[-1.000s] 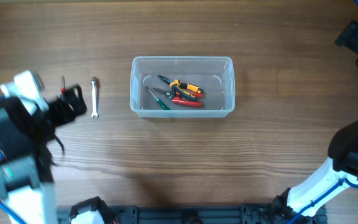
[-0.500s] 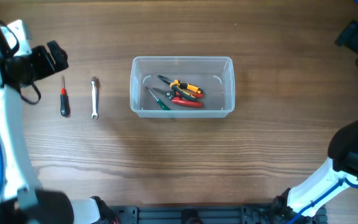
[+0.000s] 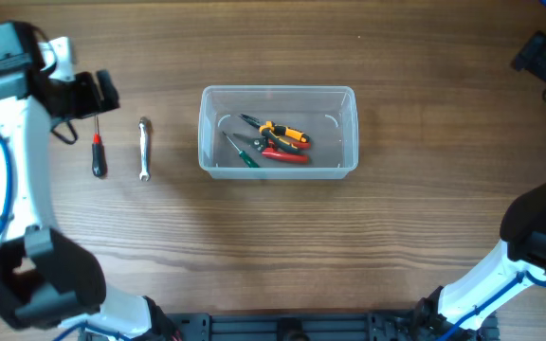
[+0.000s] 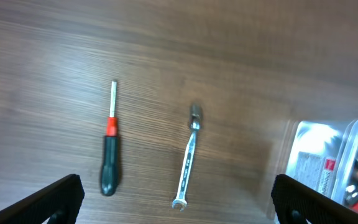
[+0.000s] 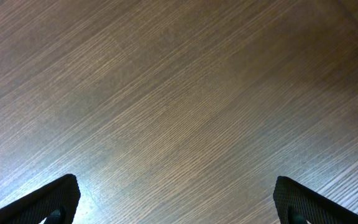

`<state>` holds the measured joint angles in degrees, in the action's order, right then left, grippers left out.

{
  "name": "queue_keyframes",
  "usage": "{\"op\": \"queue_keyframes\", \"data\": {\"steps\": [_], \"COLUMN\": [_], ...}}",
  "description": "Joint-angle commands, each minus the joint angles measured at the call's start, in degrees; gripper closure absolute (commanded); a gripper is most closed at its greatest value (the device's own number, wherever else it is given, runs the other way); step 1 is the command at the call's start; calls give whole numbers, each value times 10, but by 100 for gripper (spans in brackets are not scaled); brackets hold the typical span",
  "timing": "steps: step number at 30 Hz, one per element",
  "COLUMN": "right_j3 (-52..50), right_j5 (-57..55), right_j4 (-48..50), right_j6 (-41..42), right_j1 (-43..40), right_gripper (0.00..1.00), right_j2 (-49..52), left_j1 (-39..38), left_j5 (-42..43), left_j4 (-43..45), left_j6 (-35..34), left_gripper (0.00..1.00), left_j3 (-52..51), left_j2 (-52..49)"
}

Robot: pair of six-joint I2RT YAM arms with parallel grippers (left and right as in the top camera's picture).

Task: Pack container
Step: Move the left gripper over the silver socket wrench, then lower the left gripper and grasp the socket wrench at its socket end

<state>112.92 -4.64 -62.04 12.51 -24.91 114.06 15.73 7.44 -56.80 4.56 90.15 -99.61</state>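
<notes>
Clear container [image 3: 335, 142] at centre of wooden table [image 3: 254, 237], holding orange-handled pliers [image 3: 282, 133] and green screwdriver [image 3: 243, 153], left gripper [image 3: 105, 93] wide open, empty, near red-and-black screwdriver [image 3: 98, 156] and wrench [image 3: 144, 149] left of container, right gripper [image 5: 178, 200] wide open, empty, over bare wood.

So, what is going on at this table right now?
Two robot arms are packing hand tools into the clear container. Pliers and a green screwdriver already lie inside it. A red and black screwdriver and a wrench lie on the table on the left arm's side, not yet packed. The left hand hovers open near them, holding nothing. The right hand is open too, far off over bare wood.
</notes>
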Motion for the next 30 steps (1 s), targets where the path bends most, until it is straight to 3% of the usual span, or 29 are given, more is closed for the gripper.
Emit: {"op": "queue_keyframes", "data": {"steps": [1,7,12,30], "right_j3": [-1,-1,-1,-1], "right_j5": [4,4,4,4], "right_j4": [1,1,1,1], "right_j6": [-2,-1,-1,-1], "right_j1": [3,3,3,3], "right_gripper": [0,0,0,0], "right_j2": [2,2,2,2], "left_j1": [-35,-66,-66,-66], "left_j5": [-54,-130,-50,-23], "left_j4": [-15,-8,14,37], "left_j6": [31,23,28,25], "left_gripper": [0,0,0,0], "left_j3": [7,7,7,6], "left_j2": [-56,-117,-136,-189]}}
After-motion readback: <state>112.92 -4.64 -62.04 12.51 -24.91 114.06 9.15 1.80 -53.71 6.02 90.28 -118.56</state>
